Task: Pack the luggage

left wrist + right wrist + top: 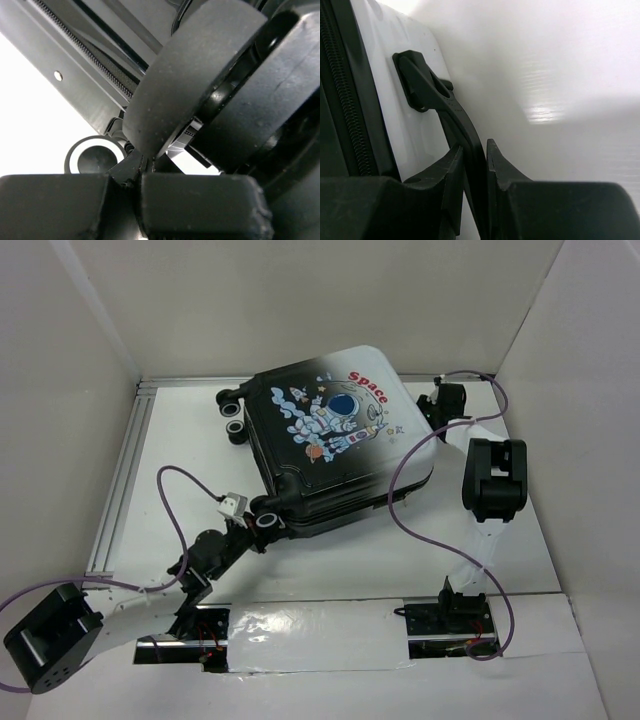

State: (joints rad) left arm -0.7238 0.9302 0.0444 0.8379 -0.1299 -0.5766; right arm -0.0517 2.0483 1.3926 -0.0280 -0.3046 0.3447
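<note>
Right pincer (476, 155) clamps luggage (380, 55) handle (427, 92), visible in wrist view only.

Robot lab cell, not a home or shop. Bench boxed in on three sides by plain white panel walls (70, 390), with a white tabletop (330, 570). Aluminium extrusion rail (118, 485) runs along the left edge. Left arm (150, 590) and right arm (495, 480) are bolted at the near edge on open base mounts (447, 618) with exposed wiring. Purple cables (178, 502) loop loose across the table. Wrinkled glossy film (320, 635) lies between the bases.
</note>
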